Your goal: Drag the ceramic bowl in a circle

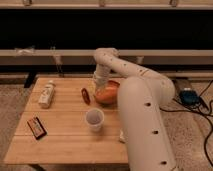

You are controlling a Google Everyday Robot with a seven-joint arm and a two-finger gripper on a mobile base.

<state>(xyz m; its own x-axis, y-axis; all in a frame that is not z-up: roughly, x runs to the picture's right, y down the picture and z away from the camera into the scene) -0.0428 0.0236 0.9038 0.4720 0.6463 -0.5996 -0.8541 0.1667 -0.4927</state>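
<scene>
The ceramic bowl (107, 94), orange-red and glossy, sits on the wooden table (60, 135) toward its far right, partly covered by my white arm. My gripper (100, 85) reaches down at the bowl's far left rim, and the bowl hides its tips. A small translucent whitish cup (94, 120) stands in front of the bowl, apart from it.
A dark red object (86, 95) lies just left of the bowl. A white bottle (46, 94) lies at the table's far left, and a dark packet (36, 127) near the front left. A small white item (122, 136) rests by my arm. Cables and a blue device (190, 96) are on the floor at the right.
</scene>
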